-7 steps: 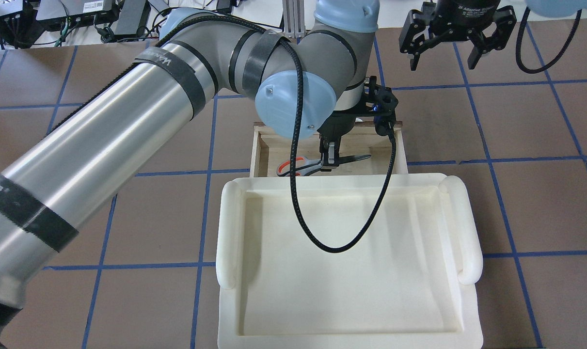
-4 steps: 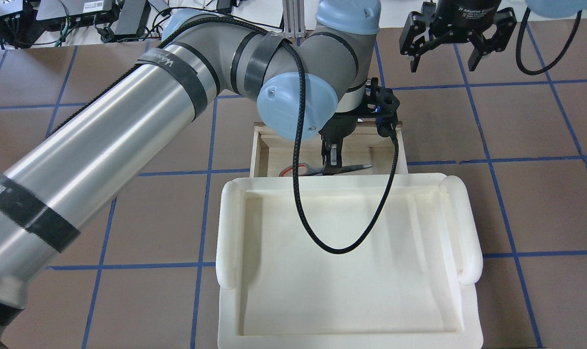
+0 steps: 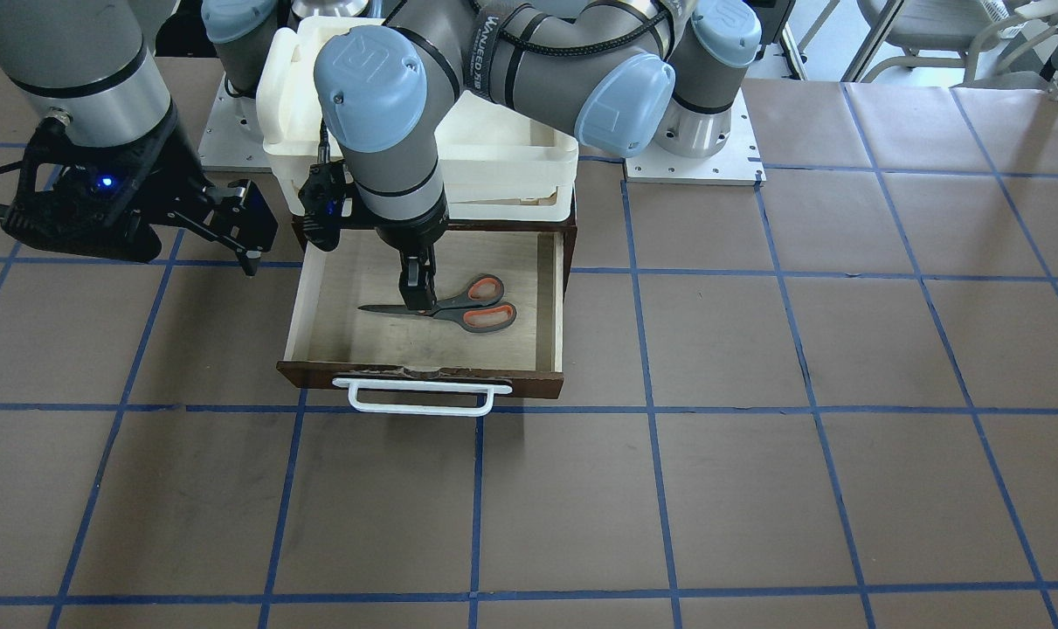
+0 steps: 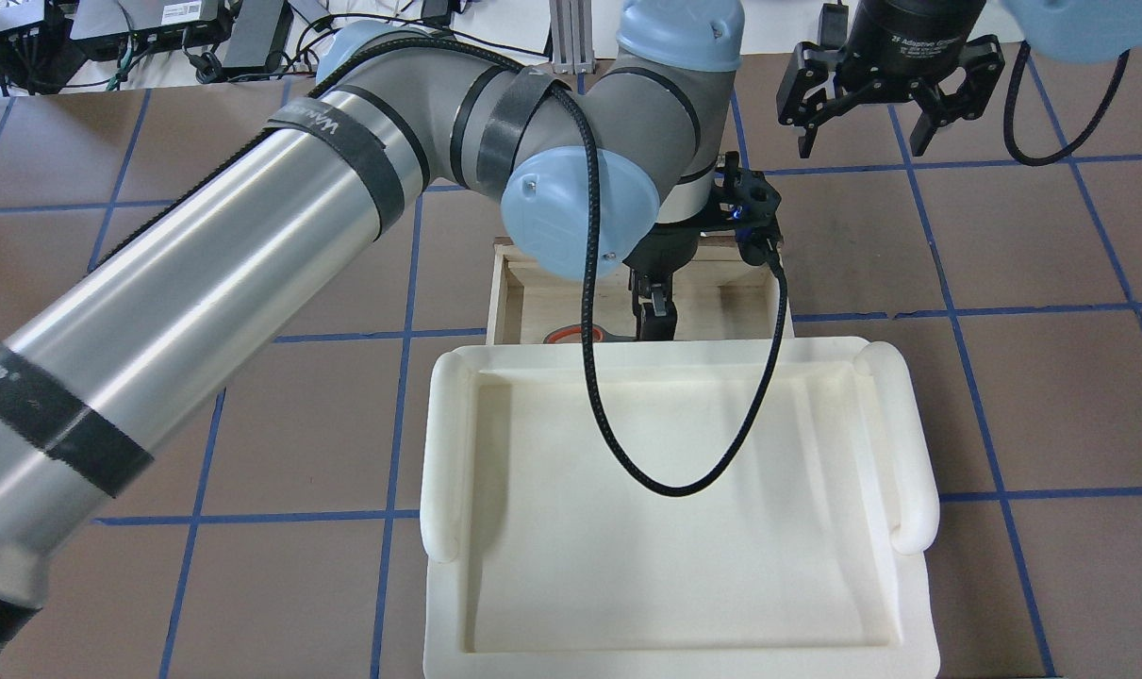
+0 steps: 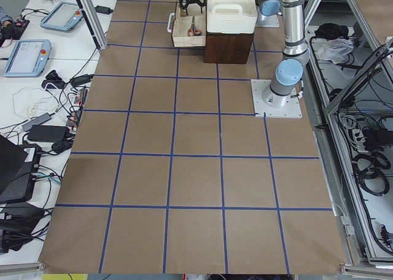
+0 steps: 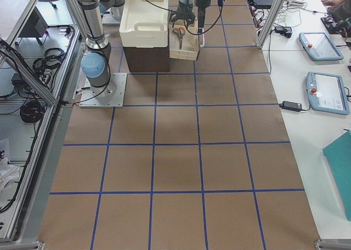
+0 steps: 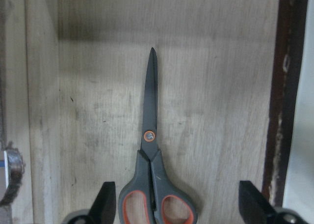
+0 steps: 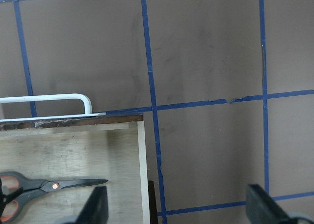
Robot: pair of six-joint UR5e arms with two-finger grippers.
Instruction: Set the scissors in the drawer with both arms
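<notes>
You've got the L pincer [image 7: 180, 207] spread wide, gripping nothing. Scissors [image 7: 151, 150] lie flat on the drawer [image 3: 354, 279] floor right under it, handles btwn its fingers. R pincer [image 4: 862, 141] is agape too, beside the drawer above the worktop [image 3: 756, 349].

One pair of scissors [image 3: 452, 309], one drawer [image 3: 529, 382], one white tray [image 4: 674, 351], and two arms [image 4: 203, 283], carrying a left end effector [image 3: 418, 299] and a right end effector [image 4: 863, 141].
</notes>
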